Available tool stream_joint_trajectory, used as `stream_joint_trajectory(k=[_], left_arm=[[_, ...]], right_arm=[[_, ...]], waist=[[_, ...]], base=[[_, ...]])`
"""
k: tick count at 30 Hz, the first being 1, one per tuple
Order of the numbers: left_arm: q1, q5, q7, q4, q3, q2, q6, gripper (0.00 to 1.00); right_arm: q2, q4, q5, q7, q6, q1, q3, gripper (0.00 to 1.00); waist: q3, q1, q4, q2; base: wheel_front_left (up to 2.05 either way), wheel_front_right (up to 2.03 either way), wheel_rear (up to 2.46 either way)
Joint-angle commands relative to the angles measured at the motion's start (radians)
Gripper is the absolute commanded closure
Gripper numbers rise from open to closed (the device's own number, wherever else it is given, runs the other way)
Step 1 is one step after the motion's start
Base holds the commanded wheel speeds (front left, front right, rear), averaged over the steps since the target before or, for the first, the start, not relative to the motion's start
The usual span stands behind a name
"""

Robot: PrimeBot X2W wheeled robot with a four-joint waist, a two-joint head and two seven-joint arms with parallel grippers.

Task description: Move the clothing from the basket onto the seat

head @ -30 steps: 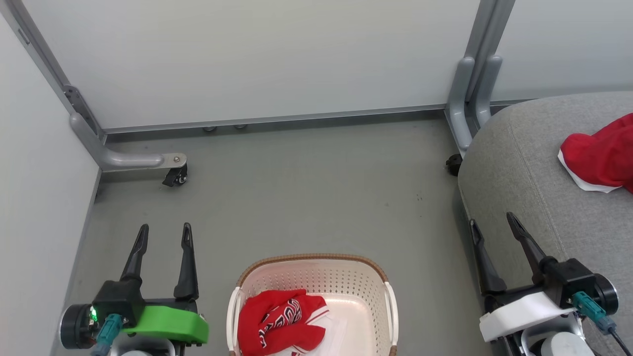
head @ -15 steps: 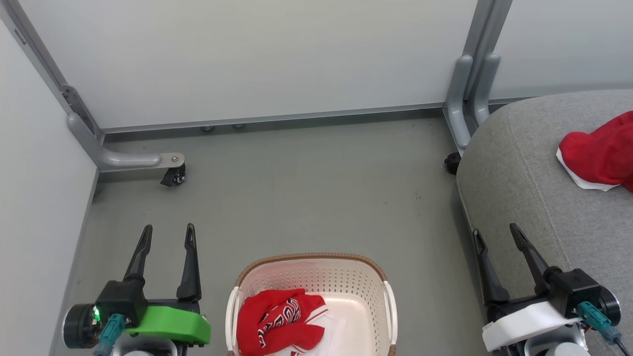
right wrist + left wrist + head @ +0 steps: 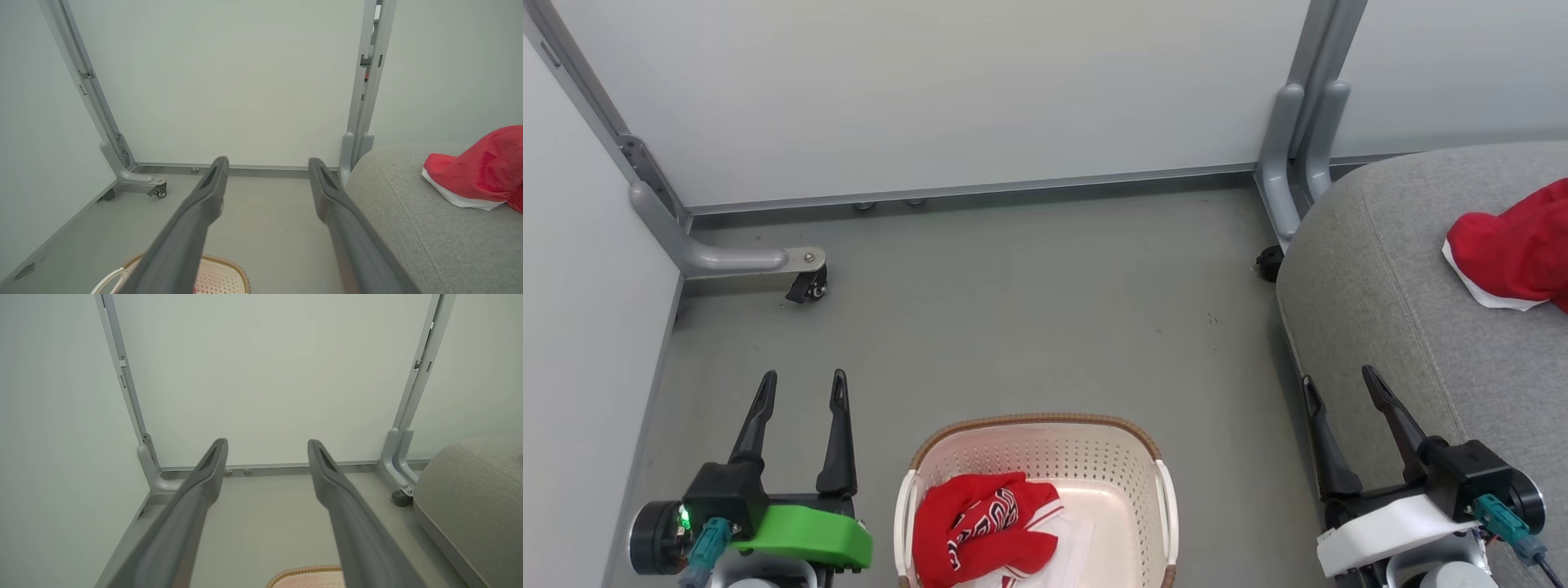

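A red jersey with black-and-white lettering (image 3: pixel 984 527) lies crumpled in the left half of the cream perforated basket (image 3: pixel 1127 482), which stands on the floor at the bottom middle of the head view. A second red garment (image 3: pixel 1515 249) rests on the grey seat (image 3: pixel 1388 269) at the right; it also lies on the seat (image 3: pixel 408 228) in the right wrist view as a red heap (image 3: pixel 482 169). My left gripper (image 3: pixel 801 381) hangs open to the left of the basket, holding nothing. My right gripper (image 3: pixel 1339 379) is open and empty at the seat's left edge.
Pale partition panels close off the back and left. Their grey metal feet with castors (image 3: pixel 805 287) stand at the far left, and a post foot (image 3: pixel 1290 180) stands beside the seat. Bare grey floor (image 3: pixel 1029 310) stretches beyond the basket.
The whole head view has shifted slightly, so the camera moved. The right gripper has sunk a little lower in that view. Both grippers stay open and the garments lie as before.
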Motion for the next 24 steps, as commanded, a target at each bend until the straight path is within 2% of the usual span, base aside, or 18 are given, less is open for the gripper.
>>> stream_joint_trajectory(k=[1, 13, 24], left_arm=[[-0.013, -0.007, -0.001, 0.001, 0.003, 0.000, 0.000, 0.00], [-0.095, 0.044, 0.000, 0.043, -0.041, 0.003, -0.036, 0.00], [-0.260, 0.084, 0.000, 0.181, -0.183, 0.047, -0.055, 0.00]], right_arm=[[-0.002, 0.002, -0.003, 0.000, -0.001, -0.008, 0.002, 0.00], [-0.002, -0.009, -0.015, 0.000, -0.001, -0.069, 0.037, 0.00], [-0.002, -0.038, -0.026, 0.000, -0.001, -0.198, 0.098, 0.00]], waist=[[0.002, 0.0000, -0.003, 0.0105], [0.064, 0.0000, -0.044, 0.0105], [0.230, 0.0000, -0.119, 0.0105]], base=[[0.00, 0.00, 0.00], [0.00, 0.00, 0.00], [0.00, 0.00, 0.00]])
